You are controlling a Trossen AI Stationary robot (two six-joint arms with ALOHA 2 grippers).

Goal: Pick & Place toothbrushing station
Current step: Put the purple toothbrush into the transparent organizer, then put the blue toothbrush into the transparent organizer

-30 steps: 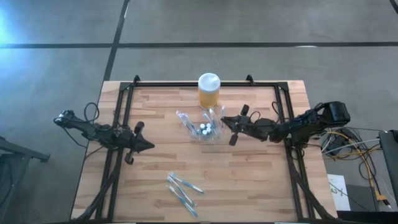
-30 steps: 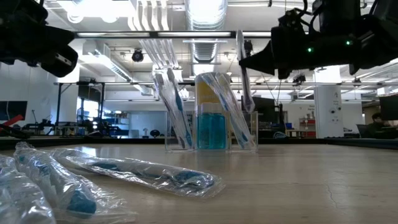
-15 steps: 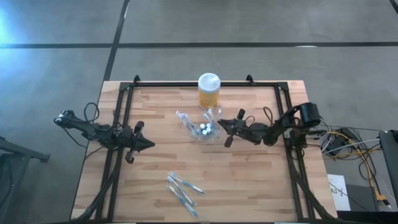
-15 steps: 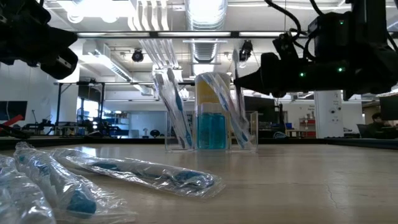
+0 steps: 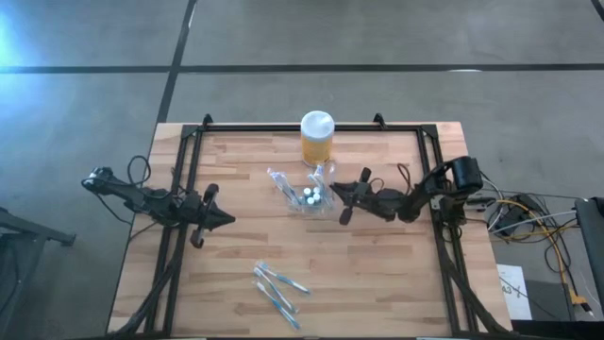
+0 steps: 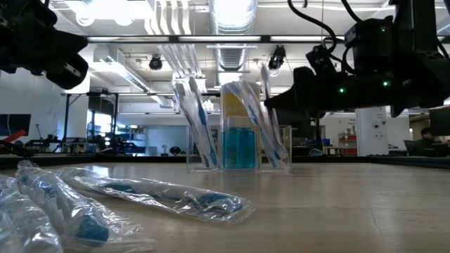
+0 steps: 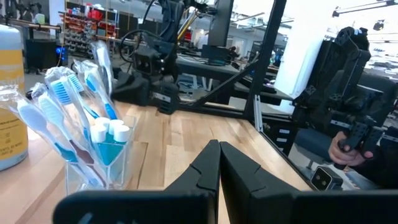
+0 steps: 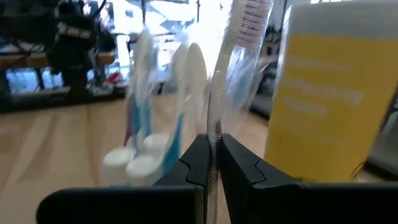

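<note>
The small clear plastic toothbrushing station [image 5: 310, 196], crowded with wrapped blue-and-white toothbrushes, is standing just in front of the yellow jar with a white lid [image 5: 317, 138]. The right gripper [image 5: 334, 188] is pinching a clear-wrapped toothbrush [image 8: 231, 68] in the station, its handle rising between the clenched fingers. The left gripper [image 5: 226, 220] is waiting clenched and empty, well apart from the station. With the slots crowded, the brush is down among its neighbours and the light station is upright.
</note>
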